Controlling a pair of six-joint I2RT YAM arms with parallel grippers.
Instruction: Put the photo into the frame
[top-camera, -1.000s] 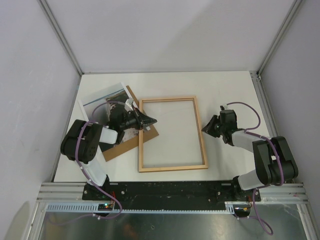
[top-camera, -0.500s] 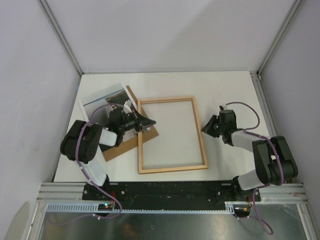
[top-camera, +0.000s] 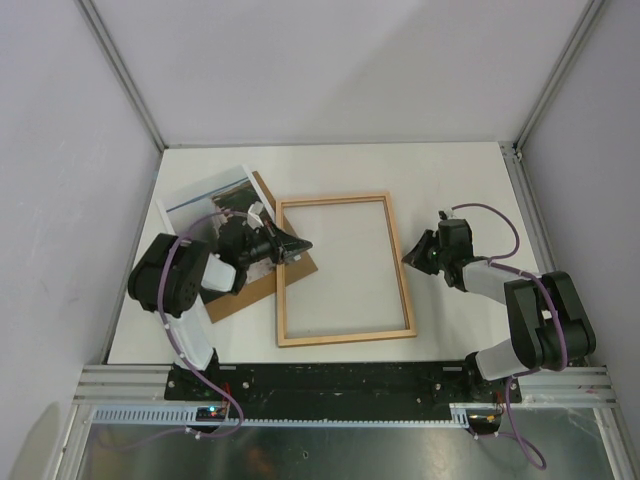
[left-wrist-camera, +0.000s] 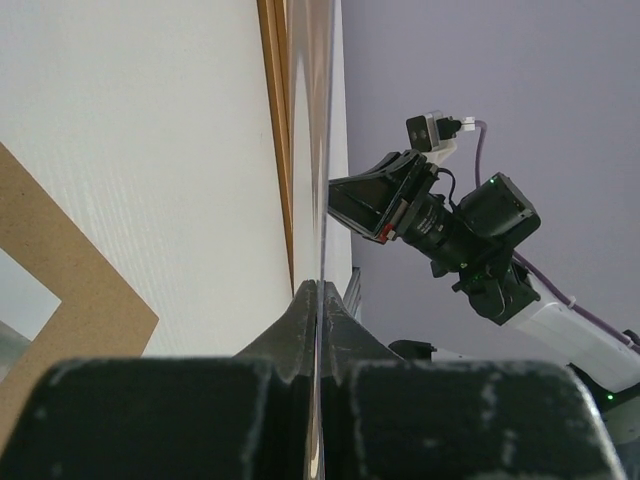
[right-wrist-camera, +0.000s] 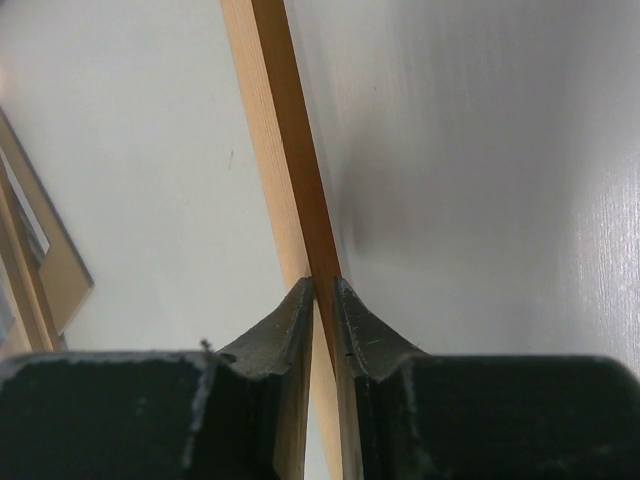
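Note:
The frame (top-camera: 345, 337) lies flat mid-table, pale wood side up. My right gripper (top-camera: 410, 256) is shut on its right rail, and the right wrist view shows the rail (right-wrist-camera: 280, 120) pinched between the jaws of that gripper (right-wrist-camera: 325, 290). My left gripper (top-camera: 300, 243) is at the frame's left rail. The left gripper (left-wrist-camera: 318, 290) is shut on a thin glossy sheet (left-wrist-camera: 312, 150), seen edge-on just above the rail (left-wrist-camera: 275, 120). The photo (top-camera: 205, 195) lies at the far left, partly hidden under the left arm.
A brown backing board (top-camera: 245, 290) lies left of the frame, under the photo and the left arm; its corner (left-wrist-camera: 60, 260) shows in the left wrist view. The right arm (left-wrist-camera: 440, 220) appears across the frame. Walls close off the left, right and back.
The left arm's elbow has shifted slightly. Both grippers, the frame and the photo stay where they were.

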